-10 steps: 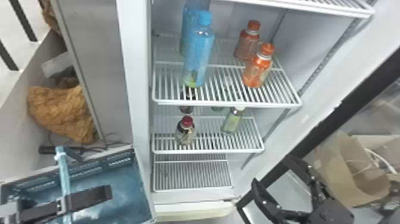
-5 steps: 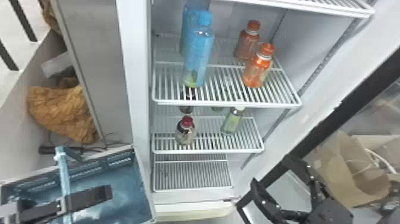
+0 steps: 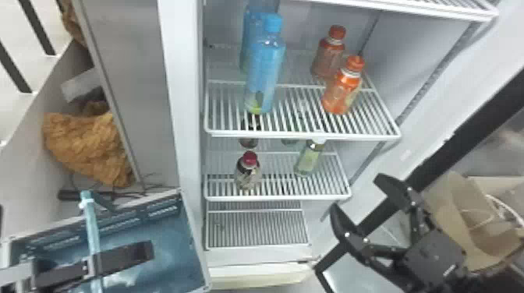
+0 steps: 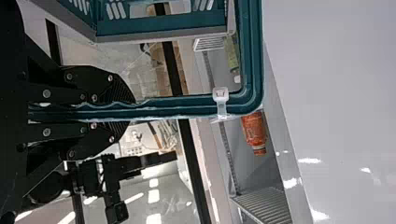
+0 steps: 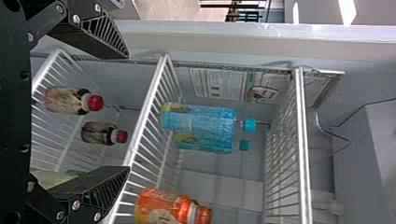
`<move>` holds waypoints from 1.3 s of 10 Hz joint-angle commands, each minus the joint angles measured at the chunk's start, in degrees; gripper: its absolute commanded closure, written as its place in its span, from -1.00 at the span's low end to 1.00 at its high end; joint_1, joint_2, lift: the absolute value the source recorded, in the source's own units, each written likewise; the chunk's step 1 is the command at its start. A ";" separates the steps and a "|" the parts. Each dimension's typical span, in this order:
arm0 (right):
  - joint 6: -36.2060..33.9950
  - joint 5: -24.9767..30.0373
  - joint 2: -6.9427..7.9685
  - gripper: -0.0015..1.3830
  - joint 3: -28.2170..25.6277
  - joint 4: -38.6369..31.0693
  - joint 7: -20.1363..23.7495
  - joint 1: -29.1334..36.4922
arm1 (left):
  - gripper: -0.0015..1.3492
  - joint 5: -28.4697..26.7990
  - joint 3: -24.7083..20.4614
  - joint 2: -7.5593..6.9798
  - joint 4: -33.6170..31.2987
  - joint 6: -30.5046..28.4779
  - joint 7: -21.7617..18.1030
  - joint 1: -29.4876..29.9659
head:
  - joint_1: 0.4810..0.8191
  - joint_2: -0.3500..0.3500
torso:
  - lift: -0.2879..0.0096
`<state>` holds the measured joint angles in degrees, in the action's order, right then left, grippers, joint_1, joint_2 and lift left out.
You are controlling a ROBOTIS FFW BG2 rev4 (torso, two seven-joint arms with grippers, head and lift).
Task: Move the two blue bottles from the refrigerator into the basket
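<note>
Two blue bottles stand one behind the other at the left of the fridge's upper shelf; the front blue bottle (image 3: 265,74) partly hides the rear blue bottle (image 3: 249,43). In the right wrist view they are the nearer blue bottle (image 5: 201,119) and the farther blue bottle (image 5: 205,143). My right gripper (image 3: 360,196) is open and empty, lower and to the right of them; in its wrist view the gripper (image 5: 126,112) has its fingers wide apart. At lower left, my left gripper (image 3: 117,259) is at the blue basket (image 3: 195,241). The left gripper (image 4: 130,112) is clamped on the basket's teal bar (image 4: 173,109).
Orange-capped bottles (image 3: 343,85) share the upper shelf (image 3: 304,136), to the right. Below are a red-capped bottle (image 3: 248,171) and a greenish bottle (image 3: 309,157). The fridge's side wall (image 3: 181,97) stands beside the basket, and a cardboard box (image 3: 456,218) lies behind the right gripper.
My right gripper has shifted upward in the head view, with its fingers still apart. The left gripper, basket and bottles have stayed in place.
</note>
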<state>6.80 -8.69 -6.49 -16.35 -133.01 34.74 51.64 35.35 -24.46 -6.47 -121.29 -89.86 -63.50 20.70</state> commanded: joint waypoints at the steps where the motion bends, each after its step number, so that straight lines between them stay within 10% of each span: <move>1: -2.01 1.03 -0.02 -0.71 0.35 0.19 -0.02 -3.13 | 0.78 0.07 0.12 0.06 0.00 -0.17 0.14 -0.03 | 0.27 -0.51 | 0.87; 13: -16.92 2.06 -2.04 -0.71 11.44 14.26 1.30 -33.36 | 0.78 0.53 1.83 0.06 1.41 -0.17 0.84 -1.58 | 0.27 -0.15 | 0.87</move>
<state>-9.52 -6.81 -8.45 -5.27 -119.56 36.08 19.71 35.79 -22.87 -6.35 -120.07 -89.86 -62.66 19.29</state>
